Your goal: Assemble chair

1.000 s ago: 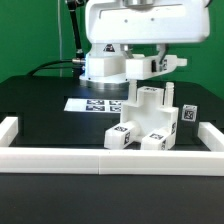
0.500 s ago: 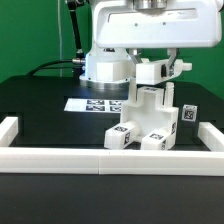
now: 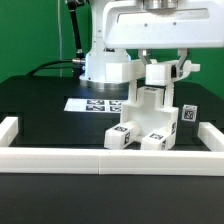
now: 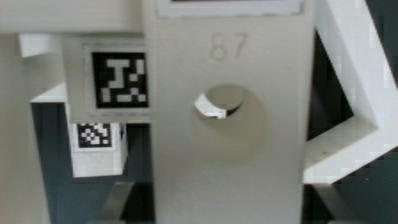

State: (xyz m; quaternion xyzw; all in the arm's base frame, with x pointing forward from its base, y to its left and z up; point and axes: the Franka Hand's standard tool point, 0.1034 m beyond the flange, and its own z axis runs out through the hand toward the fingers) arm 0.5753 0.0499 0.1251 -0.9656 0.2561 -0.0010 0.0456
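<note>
Exterior view, near to far:

1. Border wall: low, white, runs across black counter, back from its front edge; short side runs at both ends.
2. Chair assembly: white blocky parts joined, standing on counter just behind wall, ctr-right. B/w tags on lower front faces; stepped upright section at its back.
3. Tagged block: small, white, tag facing cam, just beside assembly on the exterior view's right. Can't tell if touching.
4. Marker board: flat on counter, behind assembly, toward the exterior view's left.
5. Fingers: closed on chair piece, white, held off counter directly above assembly's top. Gap vs. contact not resolvable.
6. Arm base: white, at rear; green backdrop behind.

Wrist view: white panel takes up most of frame, embossed "87", round hole mid-face. Large b/w tag and smaller tag beside it. Can't tell which chair part the panel is.
</note>
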